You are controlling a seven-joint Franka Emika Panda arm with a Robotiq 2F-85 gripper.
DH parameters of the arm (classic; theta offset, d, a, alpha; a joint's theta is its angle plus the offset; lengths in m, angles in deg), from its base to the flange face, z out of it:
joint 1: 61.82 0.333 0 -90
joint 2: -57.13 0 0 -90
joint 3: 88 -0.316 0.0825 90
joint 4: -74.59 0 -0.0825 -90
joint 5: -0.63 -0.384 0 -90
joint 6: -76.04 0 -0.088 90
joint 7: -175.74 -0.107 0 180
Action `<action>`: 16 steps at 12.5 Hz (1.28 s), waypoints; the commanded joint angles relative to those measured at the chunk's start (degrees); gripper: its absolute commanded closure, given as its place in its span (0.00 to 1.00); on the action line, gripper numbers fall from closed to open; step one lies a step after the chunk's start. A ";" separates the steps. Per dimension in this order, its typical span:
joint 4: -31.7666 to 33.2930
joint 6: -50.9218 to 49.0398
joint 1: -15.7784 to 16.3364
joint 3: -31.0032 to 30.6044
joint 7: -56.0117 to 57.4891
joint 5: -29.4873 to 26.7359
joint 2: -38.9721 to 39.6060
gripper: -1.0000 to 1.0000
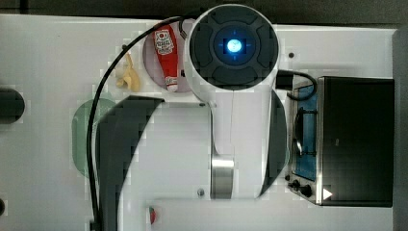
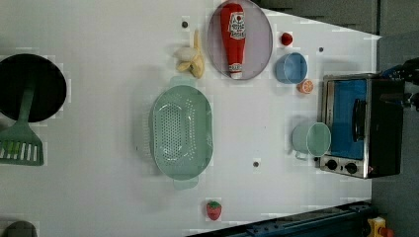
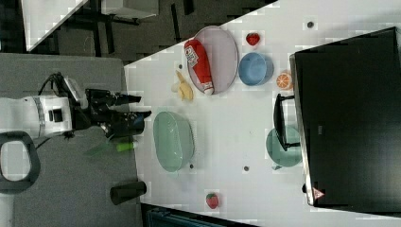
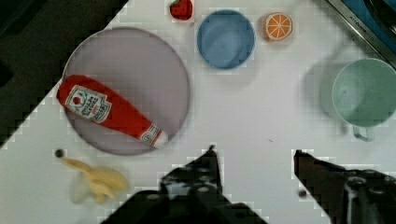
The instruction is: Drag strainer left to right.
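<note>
A robot lab staged as a toy kitchen: a white surface [image 2: 99,207] bears a toaster oven [image 2: 363,126], and beside the oven lie play foods, a plush ketchup bottle [image 2: 232,37] on a plate [image 2: 259,44], a strawberry [image 2: 214,210], an orange slice [image 2: 305,86]. A robot arm [image 3: 42,116] stands over grey floor [image 3: 71,189].

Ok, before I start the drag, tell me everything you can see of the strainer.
The strainer is a pale mint-green oval colander, plastic by its look, with a dotted grid of small holes across its floor and a tab handle at each end. It sits upright on the white table, empty, with nothing touching it. The peeled banana lies just off one handle.
</note>
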 commanded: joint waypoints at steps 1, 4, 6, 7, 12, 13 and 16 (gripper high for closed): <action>13.42 -12.47 -0.87 1.98 -4.74 0.41 -25.65 0.21; 13.46 -12.10 -0.57 1.70 -4.93 -0.58 -25.54 0.00; 13.55 -12.04 0.97 -0.78 -4.93 -3.89 -24.64 0.00; 13.65 -11.95 1.79 -2.79 -5.42 -5.21 -23.78 0.00; 13.83 -4.54 3.00 -17.14 -25.68 -5.61 -16.25 0.00; 14.00 -1.90 3.06 -20.25 -31.00 -5.60 -14.10 0.00; 14.44 7.43 3.15 -28.55 -47.62 -5.43 -5.73 0.00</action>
